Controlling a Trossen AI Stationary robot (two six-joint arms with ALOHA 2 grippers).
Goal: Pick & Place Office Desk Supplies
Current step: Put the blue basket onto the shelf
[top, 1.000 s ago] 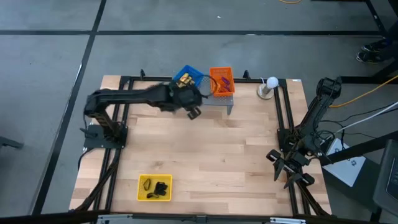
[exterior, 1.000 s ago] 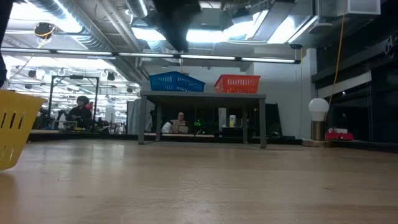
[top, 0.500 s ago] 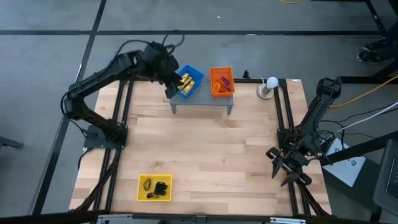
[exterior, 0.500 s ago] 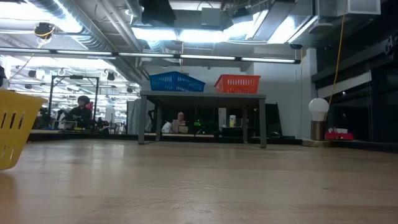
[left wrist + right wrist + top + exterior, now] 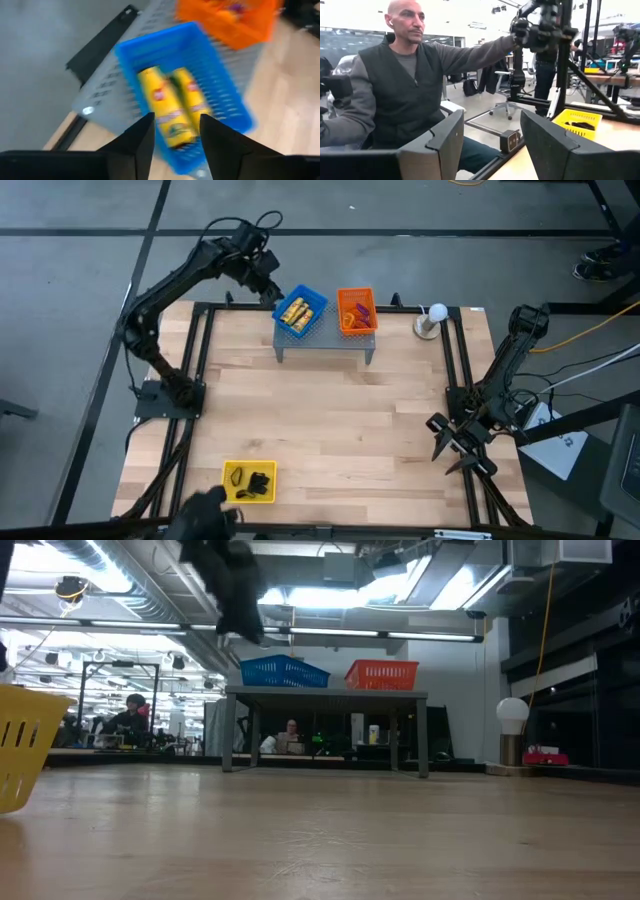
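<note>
My left gripper [image 5: 266,280] hangs open and empty in the air just beyond the far-left corner of the blue basket [image 5: 300,311]. In the left wrist view its fingers frame two yellow packets [image 5: 172,107] lying in the blue basket [image 5: 220,75]. The orange basket [image 5: 357,311] beside it holds purple and orange loops [image 5: 360,310]. Both baskets stand on the grey perforated shelf [image 5: 325,342]. Black clips [image 5: 260,481] lie in the yellow basket [image 5: 229,483] at the near edge. My right gripper [image 5: 455,450] waits open at the table's right edge.
A white ball on a stand [image 5: 435,315] sits right of the shelf. Black frame rails [image 5: 200,370] run along the table's left and right sides. A dark shape [image 5: 205,505] reaches in at the near edge by the yellow basket. A person [image 5: 400,85] sits beyond the table.
My left gripper has swung from in front of the shelf, over the blue basket, toward the table's far-left corner, and now hangs beyond the basket's corner. A dark shape has come in at the near edge beside the yellow basket.
</note>
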